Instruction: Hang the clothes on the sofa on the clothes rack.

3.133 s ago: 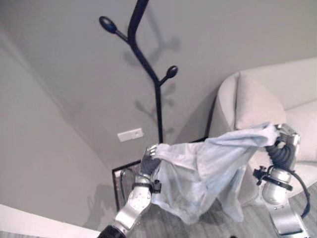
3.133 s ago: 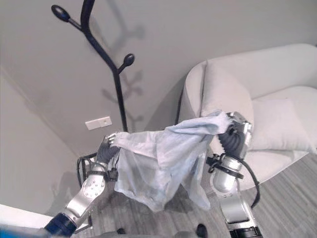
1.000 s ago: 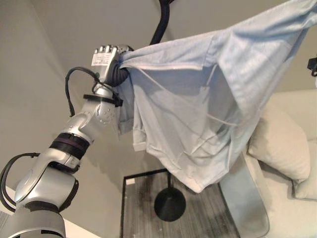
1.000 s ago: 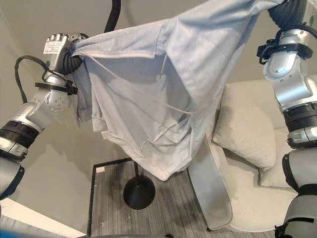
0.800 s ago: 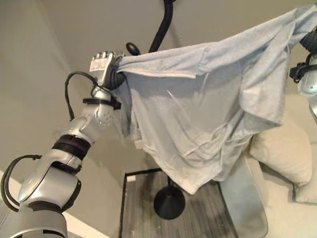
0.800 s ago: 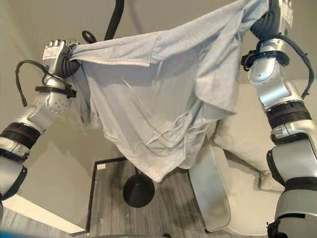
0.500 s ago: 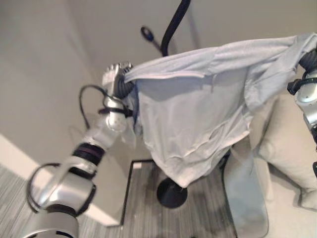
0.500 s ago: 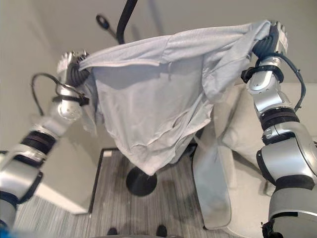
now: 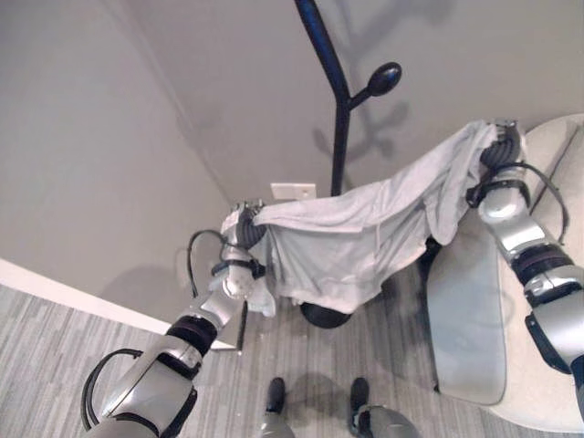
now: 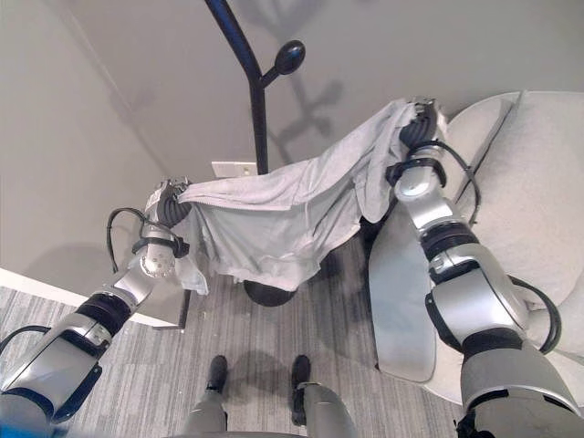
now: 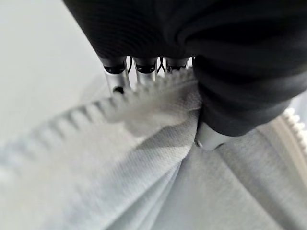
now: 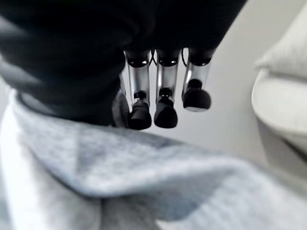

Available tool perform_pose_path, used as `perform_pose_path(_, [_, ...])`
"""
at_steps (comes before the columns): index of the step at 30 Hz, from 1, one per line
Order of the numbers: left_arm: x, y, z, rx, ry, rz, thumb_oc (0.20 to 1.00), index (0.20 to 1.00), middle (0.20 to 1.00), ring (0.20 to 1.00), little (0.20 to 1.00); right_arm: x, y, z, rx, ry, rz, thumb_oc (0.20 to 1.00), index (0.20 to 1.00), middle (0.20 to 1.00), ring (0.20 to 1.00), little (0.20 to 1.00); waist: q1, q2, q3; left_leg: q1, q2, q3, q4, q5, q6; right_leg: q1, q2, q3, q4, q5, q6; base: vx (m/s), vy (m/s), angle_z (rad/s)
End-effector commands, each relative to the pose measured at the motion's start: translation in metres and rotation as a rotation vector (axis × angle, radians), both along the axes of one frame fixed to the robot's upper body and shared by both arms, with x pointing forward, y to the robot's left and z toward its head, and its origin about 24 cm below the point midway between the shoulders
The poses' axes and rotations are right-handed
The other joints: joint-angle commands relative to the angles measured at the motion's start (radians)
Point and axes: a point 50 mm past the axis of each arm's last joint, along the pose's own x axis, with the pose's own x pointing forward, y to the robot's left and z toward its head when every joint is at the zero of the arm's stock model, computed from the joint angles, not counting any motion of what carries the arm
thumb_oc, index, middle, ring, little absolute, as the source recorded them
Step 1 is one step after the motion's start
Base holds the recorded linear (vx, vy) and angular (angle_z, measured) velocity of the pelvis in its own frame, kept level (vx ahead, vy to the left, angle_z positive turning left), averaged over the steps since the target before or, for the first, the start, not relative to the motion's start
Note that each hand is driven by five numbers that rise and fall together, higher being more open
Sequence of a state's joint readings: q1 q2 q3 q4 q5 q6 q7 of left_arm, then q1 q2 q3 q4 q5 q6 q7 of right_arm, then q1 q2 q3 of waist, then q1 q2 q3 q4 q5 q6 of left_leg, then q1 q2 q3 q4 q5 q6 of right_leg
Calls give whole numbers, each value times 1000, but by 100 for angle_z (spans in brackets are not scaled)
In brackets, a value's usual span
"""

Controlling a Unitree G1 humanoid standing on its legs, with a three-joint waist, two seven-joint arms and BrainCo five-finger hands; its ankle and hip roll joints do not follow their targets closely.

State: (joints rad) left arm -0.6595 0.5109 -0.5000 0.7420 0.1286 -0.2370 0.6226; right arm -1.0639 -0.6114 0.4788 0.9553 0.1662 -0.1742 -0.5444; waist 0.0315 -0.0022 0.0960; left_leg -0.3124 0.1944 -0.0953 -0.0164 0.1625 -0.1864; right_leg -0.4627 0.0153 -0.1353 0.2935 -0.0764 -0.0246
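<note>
We see the pale grey garment (image 9: 356, 233) stretched across the middle of the frame in front of the black clothes rack (image 9: 339, 119), not on its knobbed peg. Our left robot hand (image 9: 239, 224) pinches its zipped edge at centre left. Our right robot hand (image 10: 417, 123) is curled round the other end at upper right, beside the cream sofa (image 10: 538, 201) at the right edge.

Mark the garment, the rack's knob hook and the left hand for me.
garment (image 9: 351, 239), left eye view, middle of the hanging cloth.
rack's knob hook (image 9: 384, 78), left eye view, the rounded knob.
left hand (image 9: 242, 224), left eye view, its dark cover.
</note>
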Motion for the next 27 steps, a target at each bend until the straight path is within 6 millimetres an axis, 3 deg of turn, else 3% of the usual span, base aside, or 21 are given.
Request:
perform_pose_path(1, [7, 19, 58, -50, -237, 52, 200, 200, 200, 200, 200, -13, -8, 56, 32, -259, -4, 200, 200, 200, 200, 200, -24, -88, 25, 151, 15, -12, -71, 132, -53, 258, -23, 37, -365, 125, 111, 0, 0, 0])
perform_pose_path(5, [-3, 24, 65, -32, -291, 45, 200, 200, 200, 200, 200, -26, -7, 61, 47, -354, 25, 200, 200, 200, 200, 200, -31, -79, 24, 170, 19, 1, -71, 129, -52, 276, -22, 42, -366, 120, 108, 10, 29, 1])
perform_pose_path(6, [-12, 31, 70, -23, -337, 56, 200, 200, 200, 200, 200, -40, -7, 60, 51, -425, 54, 200, 200, 200, 200, 200, -40, -70, 17, 189, 23, 9, -71, 126, -51, 290, -21, 48, -363, 115, 106, 0, 0, 0])
perform_pose_path(8, [-18, 33, 67, -20, -338, 55, 200, 200, 200, 200, 200, -47, -7, 54, 48, -439, 62, 200, 200, 200, 200, 200, -40, -69, 12, 201, 26, 12, -71, 125, -50, 300, -21, 50, -363, 111, 105, 52, 25, 0])
perform_pose_path(11, [-44, 38, 61, -24, -389, 55, 200, 200, 200, 200, 200, -85, -16, 30, 11, -517, 45, 200, 200, 200, 200, 200, -56, -57, -17, 267, 39, 22, -71, 124, -43, 355, -13, 62, -361, 88, 96, 47, 11, -5])
perform_pose_path(14, [-57, 39, 67, -22, -439, 35, 200, 200, 200, 200, 200, -103, -15, 32, -44, -571, 53, 200, 200, 200, 200, 200, -66, -60, -30, 316, 47, 40, -63, 122, -28, 388, -2, 82, -351, 68, 86, 24, -15, -23])
perform_pose_path(21, [-66, 27, 99, -7, -584, -23, 200, 200, 200, 200, 200, -122, -4, 54, -123, -675, 109, 200, 200, 200, 200, 200, -77, -106, -5, 282, -5, 7, 200, 28, 51, 452, -5, 138, -285, 33, 55, 3, -40, -31])
perform_pose_path(23, [-67, 24, 105, -13, -616, -33, 200, 200, 200, 200, 200, -128, -7, 60, -144, -697, 99, 200, 200, 200, 200, 200, -84, -106, -14, 278, -18, 21, 169, -31, 70, 466, -10, 140, -266, 17, 57, 60, 30, -16])
perform_pose_path(24, [-67, 23, 105, -13, -616, -34, 200, 200, 200, 200, 200, -128, -8, 60, -145, -696, 97, 200, 200, 200, 200, 200, -81, -106, -13, 283, -19, 24, 166, -33, 71, 468, -12, 142, -264, 13, 58, 109, 45, -3])
perform_pose_path(25, [-68, 20, 108, -6, -632, -51, 200, 200, 200, 200, 200, -132, -9, 67, -164, -719, 90, 200, 200, 200, 200, 200, -89, -109, -32, 286, -25, 45, 119, -77, 77, 480, -17, 140, -260, 4, 61, 124, 41, 8])
perform_pose_path(27, [-66, 16, 113, 10, -650, -64, 200, 200, 200, 200, 200, -134, -9, 74, -172, -743, 94, 200, 200, 200, 200, 200, -80, -113, -39, 270, -58, 56, 67, -105, 84, 497, -25, 150, -254, -11, 67, 135, 57, 9])
